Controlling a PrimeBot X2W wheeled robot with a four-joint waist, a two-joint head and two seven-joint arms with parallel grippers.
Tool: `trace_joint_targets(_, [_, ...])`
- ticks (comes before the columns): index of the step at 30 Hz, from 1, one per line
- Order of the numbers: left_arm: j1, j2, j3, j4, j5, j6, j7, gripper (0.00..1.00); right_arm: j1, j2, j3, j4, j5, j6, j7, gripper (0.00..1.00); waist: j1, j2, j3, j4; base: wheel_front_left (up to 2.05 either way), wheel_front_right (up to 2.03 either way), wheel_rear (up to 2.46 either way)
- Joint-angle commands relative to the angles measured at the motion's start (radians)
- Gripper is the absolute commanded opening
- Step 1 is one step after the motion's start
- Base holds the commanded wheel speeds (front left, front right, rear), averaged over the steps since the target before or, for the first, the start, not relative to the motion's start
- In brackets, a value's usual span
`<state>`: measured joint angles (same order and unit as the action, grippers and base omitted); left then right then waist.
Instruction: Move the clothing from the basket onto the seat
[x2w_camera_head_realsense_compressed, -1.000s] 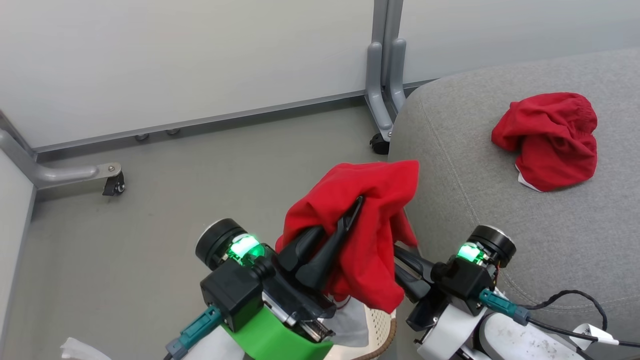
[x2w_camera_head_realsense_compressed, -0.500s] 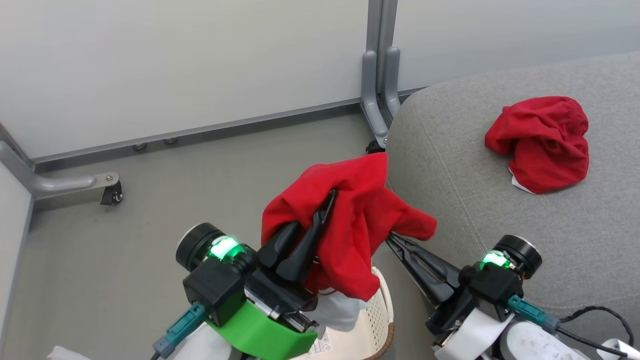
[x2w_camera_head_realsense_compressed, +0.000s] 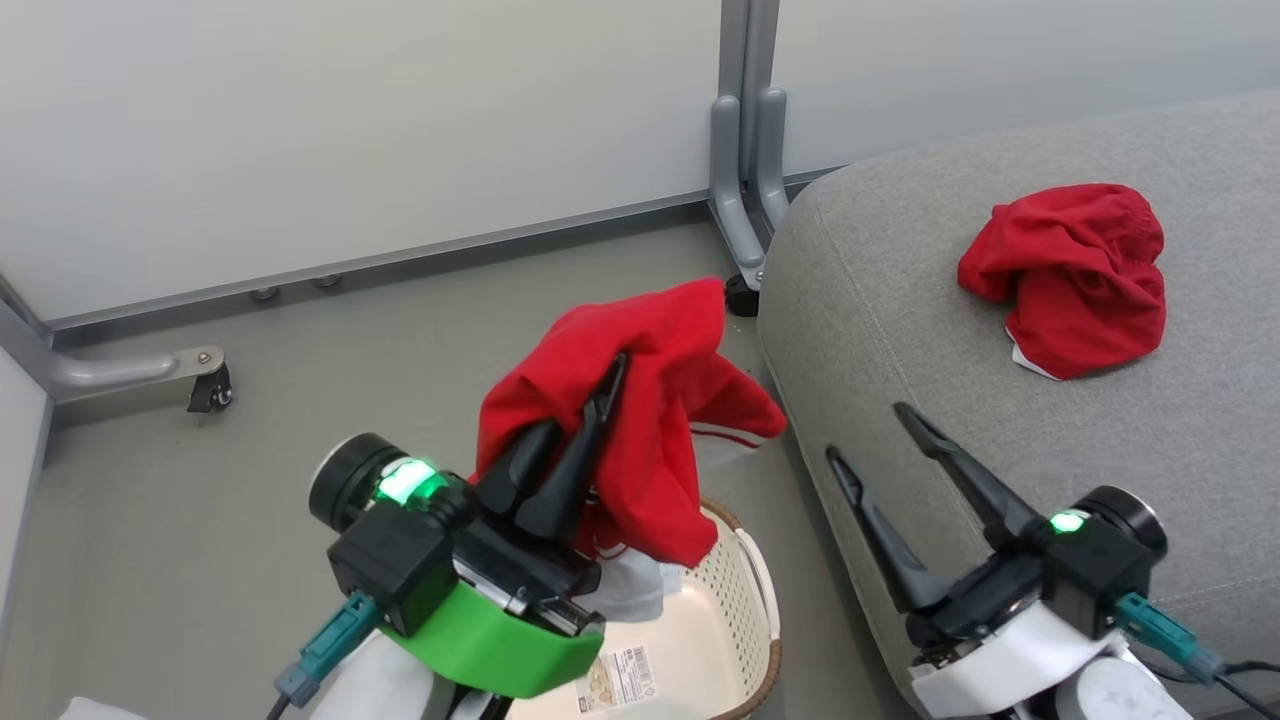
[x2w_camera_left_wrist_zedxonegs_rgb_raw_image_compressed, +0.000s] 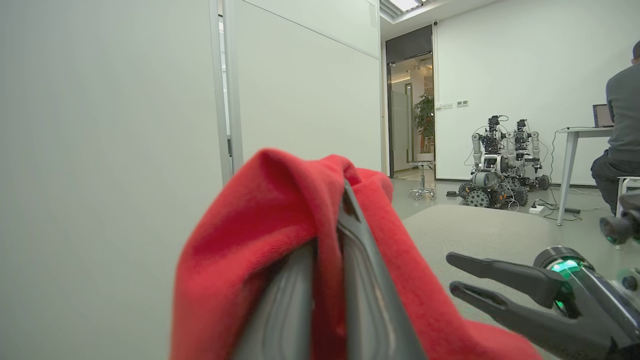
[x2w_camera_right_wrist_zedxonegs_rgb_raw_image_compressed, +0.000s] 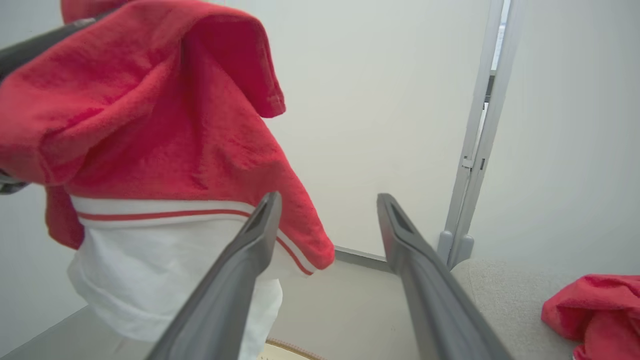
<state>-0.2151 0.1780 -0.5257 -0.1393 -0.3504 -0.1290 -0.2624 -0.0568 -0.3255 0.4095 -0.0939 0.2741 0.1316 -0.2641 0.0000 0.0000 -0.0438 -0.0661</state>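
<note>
My left gripper (x2w_camera_head_realsense_compressed: 605, 385) is shut on a red garment with white trim (x2w_camera_head_realsense_compressed: 640, 420), which hangs above the cream basket (x2w_camera_head_realsense_compressed: 735, 590). In the left wrist view that cloth (x2w_camera_left_wrist_zedxonegs_rgb_raw_image_compressed: 260, 220) drapes over both fingers. In the right wrist view it (x2w_camera_right_wrist_zedxonegs_rgb_raw_image_compressed: 150, 130) hangs at the left with its white striped hem low. My right gripper (x2w_camera_head_realsense_compressed: 868, 433) stands open and empty beside the seat's (x2w_camera_head_realsense_compressed: 1000, 330) front corner, apart from the garment. A second red garment (x2w_camera_head_realsense_compressed: 1075, 275) lies crumpled on the grey seat; its edge (x2w_camera_right_wrist_zedxonegs_rgb_raw_image_compressed: 597, 310) appears at lower right in the right wrist view.
Grey partition feet with castors (x2w_camera_head_realsense_compressed: 740, 200) stand on the floor behind the seat corner, and another foot (x2w_camera_head_realsense_compressed: 150, 370) at the left. The left wrist view holds other robots (x2w_camera_left_wrist_zedxonegs_rgb_raw_image_compressed: 500, 165) and a seated person (x2w_camera_left_wrist_zedxonegs_rgb_raw_image_compressed: 622, 135) at a desk far off.
My right gripper has let go of the red garment, opened and drawn back to the right. The garment now hangs from the left gripper alone. The camera has shifted a little.
</note>
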Motion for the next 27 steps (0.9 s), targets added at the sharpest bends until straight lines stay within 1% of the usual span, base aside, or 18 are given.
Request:
trace_joint_targets(1, [-0.008,-0.003,0.011,-0.002,0.008,-0.003,-0.003,0.00,0.027,0.007,-0.028,-0.009,-0.001,-0.002,0.000,1.00,0.0000,0.0000,0.002,-0.002,0.00,0.00,0.00])
trace_joint_targets(6, [0.012,-0.012,0.029,0.003,0.014,-0.003,-0.003,0.00,0.109,0.079,-0.180,-0.026,-0.020,-0.002,0.000,1.00,0.0000,0.0000,0.004,-0.004,0.00,0.00,0.00])
trace_joint_targets(9, [0.027,-0.015,0.035,0.008,0.015,-0.003,-0.003,0.00,0.161,0.136,-0.264,-0.025,-0.015,-0.002,0.000,1.00,0.0000,0.0000,0.006,-0.005,0.00,0.00,0.00])
trace_joint_targets(11, [0.037,-0.015,0.040,0.013,0.015,-0.003,-0.003,0.00,0.186,0.158,-0.301,-0.020,-0.019,-0.002,0.000,1.00,0.0000,0.0000,0.007,-0.009,0.00,0.00,0.00])
trace_joint_targets(15, [0.053,-0.017,0.047,0.021,0.017,-0.003,-0.003,0.00,0.212,0.189,-0.336,-0.001,-0.005,-0.002,0.000,1.00,0.0000,0.0000,0.009,-0.015,0.00,0.00,0.00])
trace_joint_targets(22, [0.058,-0.021,0.046,0.023,0.013,-0.003,-0.003,0.00,0.202,0.180,-0.334,0.016,0.001,-0.002,0.000,1.00,0.0000,0.0000,0.011,-0.014,0.00,0.00,0.00])
trace_joint_targets(27, [0.039,-0.011,0.027,0.017,0.017,-0.003,-0.003,0.00,0.171,0.137,-0.291,0.008,0.007,-0.002,0.000,1.00,0.0000,0.0000,0.016,-0.009,0.00,0.00,0.00])
